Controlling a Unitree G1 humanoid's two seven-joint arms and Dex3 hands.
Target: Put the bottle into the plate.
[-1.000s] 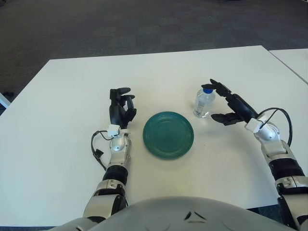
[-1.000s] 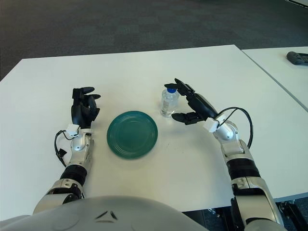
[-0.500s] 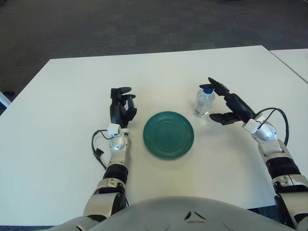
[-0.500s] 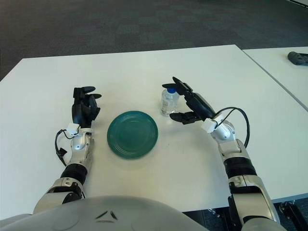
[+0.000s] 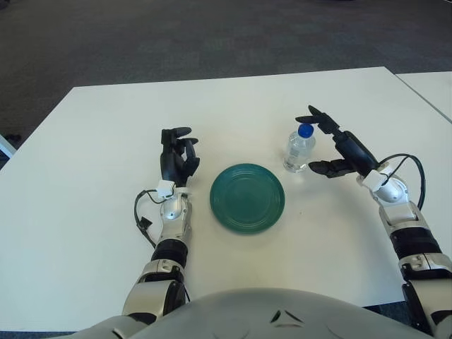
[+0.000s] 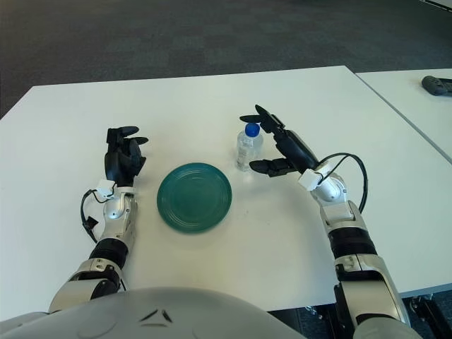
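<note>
A small clear bottle [image 5: 299,151] with a blue cap stands upright on the white table [image 5: 92,141], just right of and behind the round green plate [image 5: 247,198]. My right hand [image 5: 326,143] hovers beside the bottle on its right, fingers spread wide: one reaches past the cap, the thumb is held well above the table, and none touch the bottle. To the left of the plate my left hand [image 5: 176,156] shows with its fingers loosely curled upward, holding nothing.
A second white table [image 6: 417,92] stands to the right across a narrow gap, with a dark object [image 6: 438,85] on it. Dark carpet lies beyond the table's far edge.
My right hand has lifted slightly beside the bottle. The bottle, the plate and the left hand have not moved.
</note>
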